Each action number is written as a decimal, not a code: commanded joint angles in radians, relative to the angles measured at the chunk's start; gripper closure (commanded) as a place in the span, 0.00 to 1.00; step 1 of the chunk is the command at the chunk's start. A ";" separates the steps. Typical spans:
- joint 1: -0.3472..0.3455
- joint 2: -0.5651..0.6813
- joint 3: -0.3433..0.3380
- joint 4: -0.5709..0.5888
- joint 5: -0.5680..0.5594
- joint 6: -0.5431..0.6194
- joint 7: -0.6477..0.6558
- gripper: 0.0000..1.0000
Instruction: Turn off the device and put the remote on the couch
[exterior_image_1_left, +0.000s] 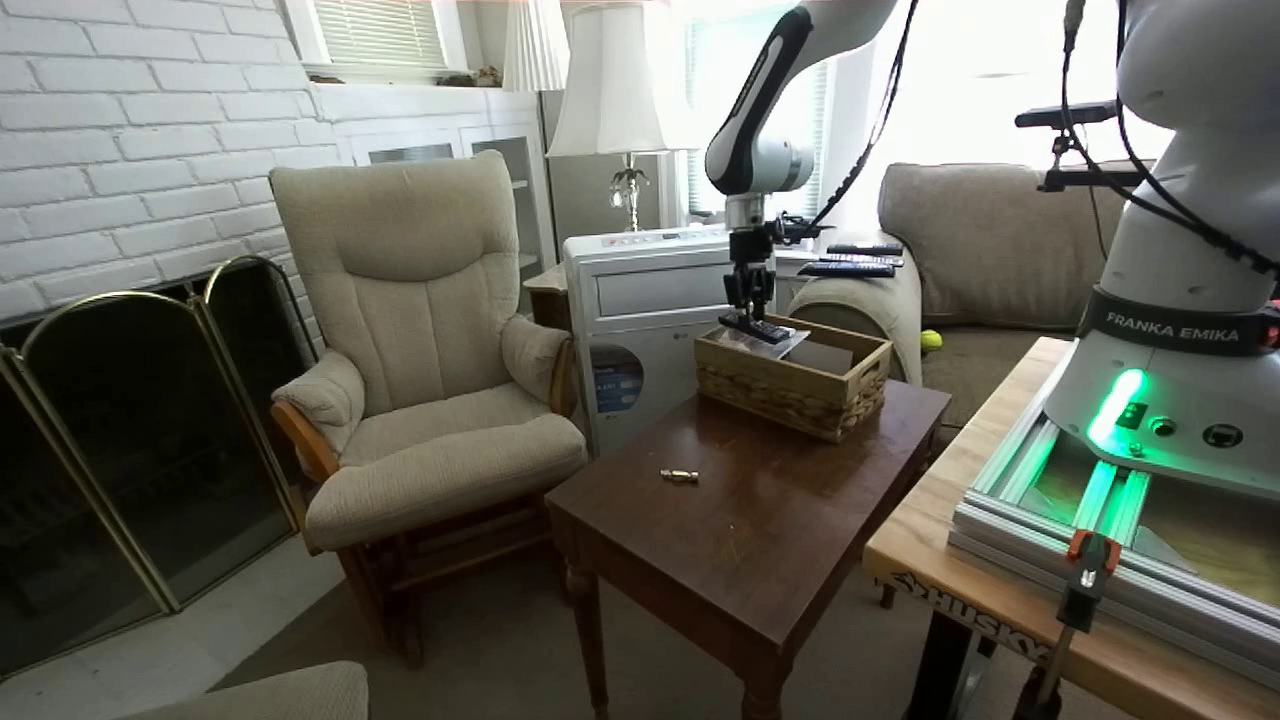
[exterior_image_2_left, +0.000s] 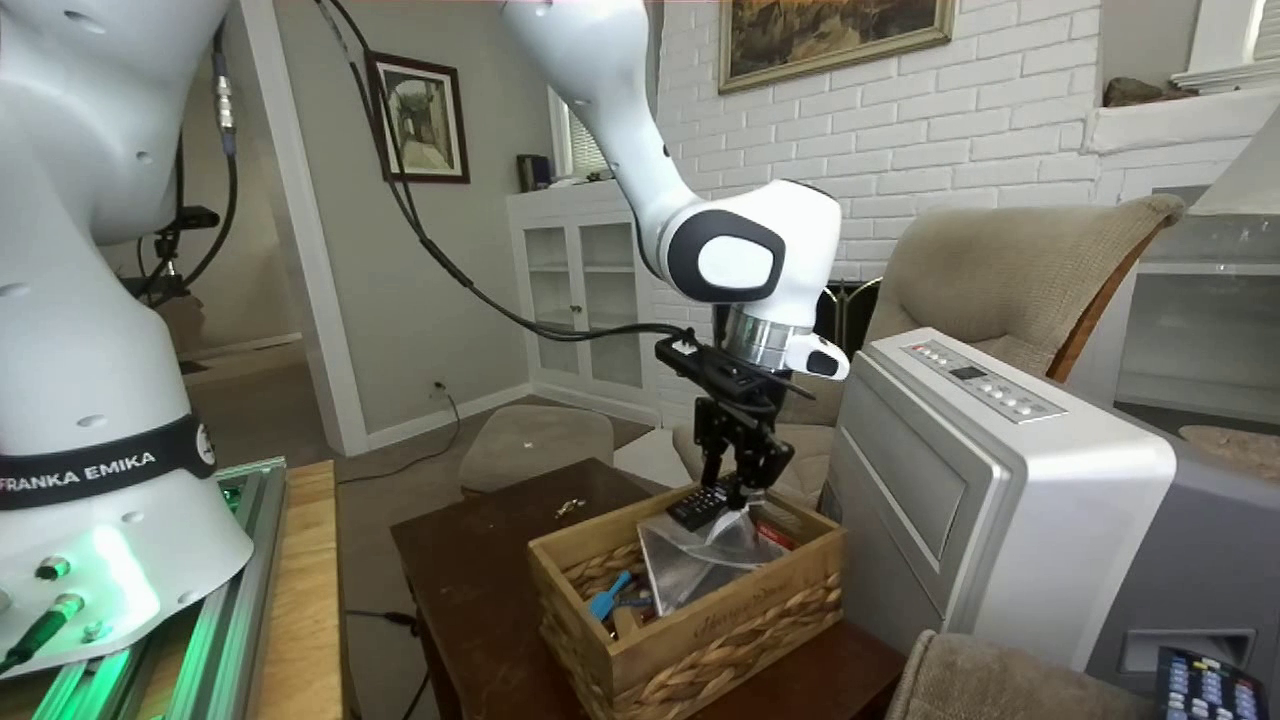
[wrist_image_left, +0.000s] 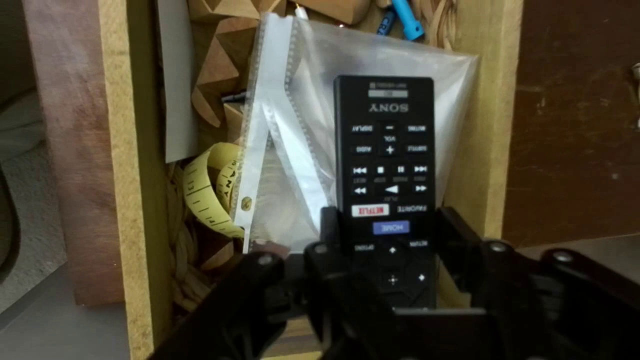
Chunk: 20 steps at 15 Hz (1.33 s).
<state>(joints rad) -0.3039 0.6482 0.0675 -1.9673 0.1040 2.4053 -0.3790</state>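
Jaws closed on a Sony remote (wrist_image_left: 387, 150) over a wood-rimmed basket (exterior_image_1_left: 775, 385).
A clear plastic sleeve (wrist_image_left: 300, 150) lies beneath the remote, a yellow tape measure (wrist_image_left: 201, 200) alongside; the basket's lettered side stands between the remote and the beige couch (exterior_image_1_left: 1000, 250). A portable air conditioner (exterior_image_2_left: 1050, 520) stands just beside the dark-brown tabletop (exterior_image_1_left: 740, 540). In an exterior view, more remotes (exterior_image_1_left: 848, 270) rest on the couch's arm and a tennis ball (exterior_image_1_left: 931, 340) on its seat.

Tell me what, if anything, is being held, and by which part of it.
The pincer holds the black remote by its two long side edges, near the blue HOME button.
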 joint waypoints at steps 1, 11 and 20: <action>-0.021 -0.091 0.008 -0.085 0.036 0.007 -0.057 0.74; -0.035 -0.223 -0.011 -0.163 0.044 -0.001 -0.121 0.74; -0.021 -0.277 -0.039 -0.187 0.035 -0.025 -0.148 0.74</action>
<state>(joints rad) -0.3287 0.4168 0.0372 -2.1138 0.1055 2.3946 -0.4859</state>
